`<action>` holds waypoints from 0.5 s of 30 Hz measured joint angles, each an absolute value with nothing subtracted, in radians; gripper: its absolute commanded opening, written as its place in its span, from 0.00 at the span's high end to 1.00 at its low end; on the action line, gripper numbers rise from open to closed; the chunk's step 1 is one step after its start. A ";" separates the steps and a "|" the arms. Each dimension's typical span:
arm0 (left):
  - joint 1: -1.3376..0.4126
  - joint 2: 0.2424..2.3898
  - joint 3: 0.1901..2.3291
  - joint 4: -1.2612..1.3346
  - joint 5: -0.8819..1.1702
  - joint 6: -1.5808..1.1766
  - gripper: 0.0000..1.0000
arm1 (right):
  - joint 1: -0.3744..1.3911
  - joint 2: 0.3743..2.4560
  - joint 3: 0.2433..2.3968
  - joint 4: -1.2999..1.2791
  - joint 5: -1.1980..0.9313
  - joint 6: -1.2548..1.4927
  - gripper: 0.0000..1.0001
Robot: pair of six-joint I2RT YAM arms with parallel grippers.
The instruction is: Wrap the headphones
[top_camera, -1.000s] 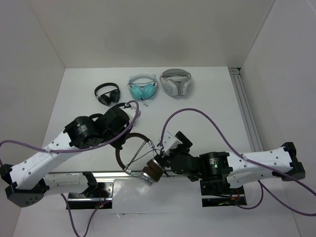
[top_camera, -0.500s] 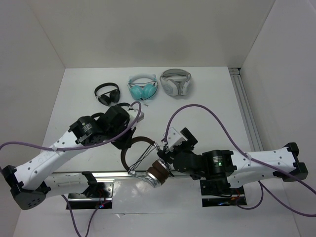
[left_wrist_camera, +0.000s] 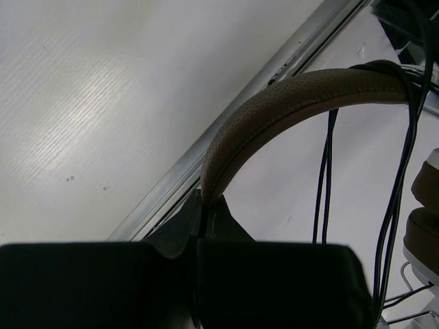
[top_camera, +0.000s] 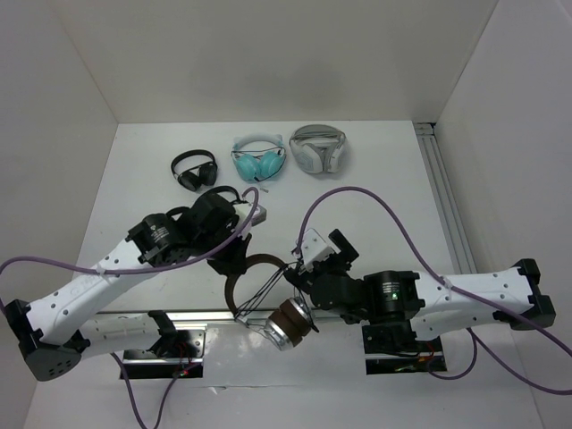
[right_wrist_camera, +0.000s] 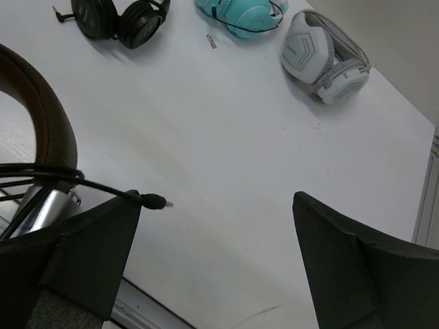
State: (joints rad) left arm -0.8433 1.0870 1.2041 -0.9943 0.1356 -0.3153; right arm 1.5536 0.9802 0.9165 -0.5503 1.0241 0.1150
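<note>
The headphones hang off the table with the dark brown headband up and the brown-padded ear cups low near the front rail. My left gripper is shut on the middle of the headband, with the pinch point showing in the left wrist view. The thin black cable runs in loops over the band. My right gripper is open wide and empty, just right of the band. The cable's plug sticks out free at the tip of its left finger.
At the back of the table lie a small black pair, a teal pair and a white-grey pair. A metal rail runs along the front edge and another rail along the right side.
My left gripper has carried the headband to the right and a little toward the front. The ear cups have swung right and lower. My right gripper has shifted slightly right.
</note>
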 measured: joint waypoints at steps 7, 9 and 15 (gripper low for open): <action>-0.843 1.041 1.198 -1.003 0.162 -0.306 1.00 | 1.477 1.036 0.916 -0.558 0.934 0.120 0.00; -0.836 1.033 1.197 -1.005 0.162 -0.302 1.00 | 1.472 1.027 0.916 -0.558 0.888 0.115 0.00; -0.751 1.007 1.198 -1.003 0.170 -0.293 1.00 | 1.470 0.985 0.916 -0.561 0.785 0.111 0.00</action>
